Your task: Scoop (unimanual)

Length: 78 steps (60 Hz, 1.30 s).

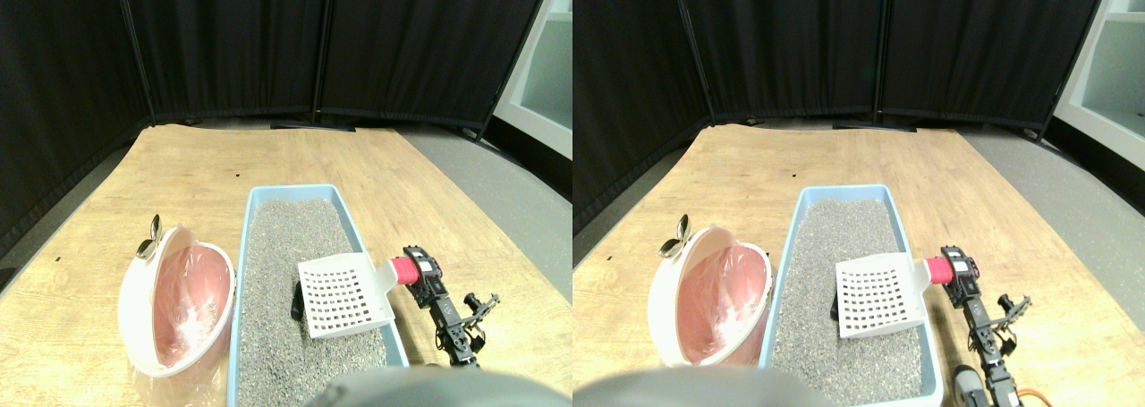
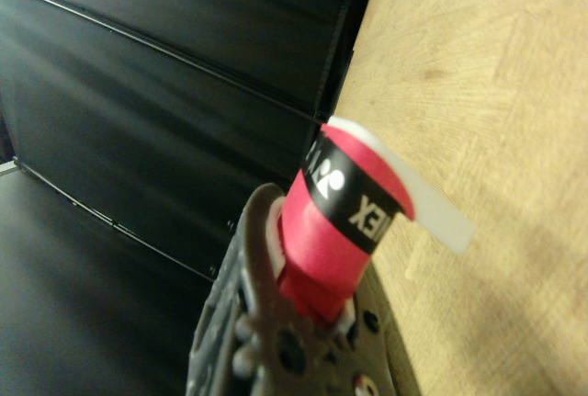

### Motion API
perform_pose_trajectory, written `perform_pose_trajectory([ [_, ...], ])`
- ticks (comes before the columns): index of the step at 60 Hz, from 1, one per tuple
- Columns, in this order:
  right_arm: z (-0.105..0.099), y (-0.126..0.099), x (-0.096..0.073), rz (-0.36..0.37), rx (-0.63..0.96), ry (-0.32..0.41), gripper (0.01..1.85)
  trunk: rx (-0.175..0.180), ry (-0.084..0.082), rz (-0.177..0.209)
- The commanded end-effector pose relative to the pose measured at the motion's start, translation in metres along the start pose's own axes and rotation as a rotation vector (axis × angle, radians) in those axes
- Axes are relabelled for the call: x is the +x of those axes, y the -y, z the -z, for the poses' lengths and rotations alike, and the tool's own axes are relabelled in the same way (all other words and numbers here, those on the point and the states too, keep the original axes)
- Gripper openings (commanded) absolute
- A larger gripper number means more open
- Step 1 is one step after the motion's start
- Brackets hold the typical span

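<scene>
Item: my right tool (image 1: 428,280). Pinching the red-wrapped handle (image 1: 407,270) of the scoop (image 1: 344,295); the wrist view shows the red wrap (image 2: 344,208) seated in the dark jaw frame.

Item: scoop. White, slotted, its blade held out over the litter (image 1: 286,273) in the right part of the tray (image 1: 291,192). I cannot tell whether the blade touches the grains or hangs just above them.

Item: dark lump (image 1: 296,301). Lies on the litter, just beside the scoop's left edge, partly hidden by it. I judge this the thing to lift out.

Item: bin (image 1: 156,322). White, pink-lined, tilted with its mouth toward the tray, standing just left of it on the wooden floor (image 1: 179,174). A small metal object (image 1: 150,240) rests at its far rim; what it is I cannot tell.

Risks, as I judge them:
- Blade passes over the lump rather than under it, pushing it aside or burying it.
- Blade digs too steeply and jams in the litter, twisting the handle in my grip.
- Loaded scoop tips while crossing the tray wall, dropping its load on the floor.
- Scoop strikes the bin rim and rocks the tilted bin.
</scene>
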Motion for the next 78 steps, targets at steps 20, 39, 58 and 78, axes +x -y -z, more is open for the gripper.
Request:
perform_pose_trajectory([
  [20,-0.054,-0.009,0.023,-0.082,-0.21,0.127,0.06,-0.071,-0.007,-0.035],
  [39,-0.056,-0.013,0.046,-0.13,-0.319,0.061,0.06,-0.119,-0.012,-0.099],
  [58,-0.06,-0.019,0.075,-0.249,-0.501,-0.001,0.06,-0.171,-0.016,-0.152],
  [78,-0.065,-0.035,0.088,-0.308,-0.603,-0.013,0.06,-0.221,-0.028,-0.185],
])
